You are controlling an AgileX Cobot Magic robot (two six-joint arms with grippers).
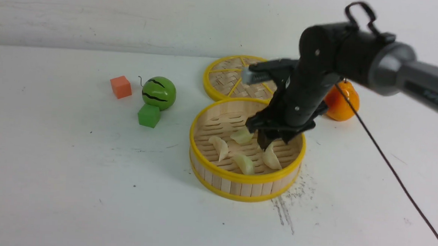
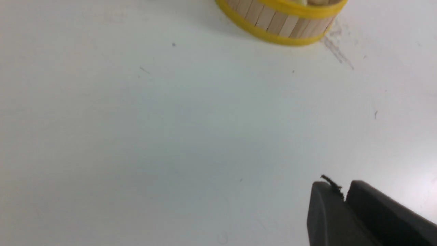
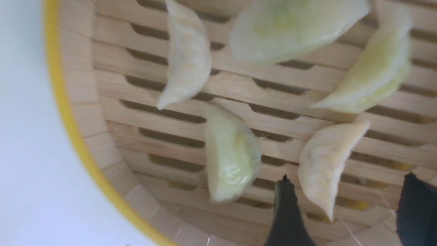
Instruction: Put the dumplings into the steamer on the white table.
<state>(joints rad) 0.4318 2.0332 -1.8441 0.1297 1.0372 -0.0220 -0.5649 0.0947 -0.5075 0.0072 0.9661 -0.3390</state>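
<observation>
The steamer (image 1: 238, 176) stands mid-table on the white table (image 1: 70, 175). Several dumplings lie on its slatted floor, among them ones on the left (image 1: 219, 147), in front (image 1: 245, 163) and on the right (image 1: 271, 157). My right gripper (image 1: 267, 142) hangs inside the steamer, open. In the right wrist view the steamer's rim (image 3: 68, 112) and several dumplings show; a cream dumpling (image 3: 324, 164) lies on the slats just ahead of the open right gripper (image 3: 351, 208), a greenish one (image 3: 232, 153) beside it. My left gripper (image 2: 343, 191) is shut and empty over bare table, well away from the steamer.
The flat woven lid (image 1: 232, 78) lies behind the steamer. An orange (image 1: 342, 101) pear-shaped fruit sits behind my right arm. A green watermelon ball (image 1: 159, 93), a green cube (image 1: 149, 115) and an orange cube (image 1: 120, 86) stand at the left. A black cable (image 1: 389, 165) hangs from the right arm.
</observation>
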